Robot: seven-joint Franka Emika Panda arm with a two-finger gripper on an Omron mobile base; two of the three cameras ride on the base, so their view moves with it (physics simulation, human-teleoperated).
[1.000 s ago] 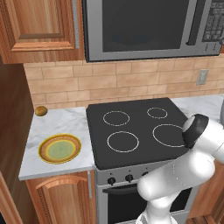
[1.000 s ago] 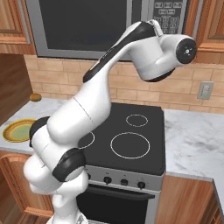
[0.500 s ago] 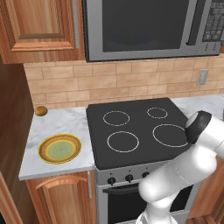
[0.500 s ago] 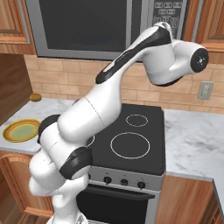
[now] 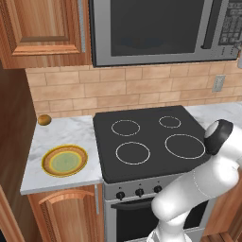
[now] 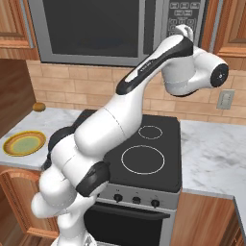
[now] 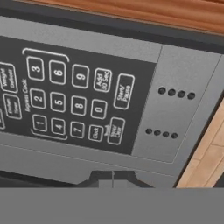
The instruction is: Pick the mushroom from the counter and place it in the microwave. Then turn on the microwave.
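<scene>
Filling the top of the left base frame, the microwave (image 5: 156, 30) hangs with its dark glass door closed and its keypad (image 5: 231, 26) at the upper right corner. Below it sits the black stovetop (image 5: 151, 139), and to the left the white marble counter (image 5: 75, 134) carries a yellow plate (image 5: 64, 160) at centre left. A small round brown thing (image 5: 44, 120) lies at the counter's back edge, above the plate; whether this is the mushroom cannot be told from here, and no mushroom can be made out elsewhere. The white arm (image 5: 203, 184) rises at lower right.

From the right base camera, the arm (image 6: 144, 96) arches up from lower left towards the keypad (image 6: 185, 14) at top centre, the hand still short of the panel; the fingertips are hidden. The plate (image 6: 24, 143) and the brown thing (image 6: 39, 106) sit at far left, well apart from the hand.

Through the hand camera, the keypad (image 7: 74, 96) tilts across the left and centre, with a Start/Pause button (image 7: 124, 91) near the middle. The gripper (image 7: 113, 175) shows at bottom centre, its two dark tips pressed together, holding nothing, just short of the panel's lower edge.
</scene>
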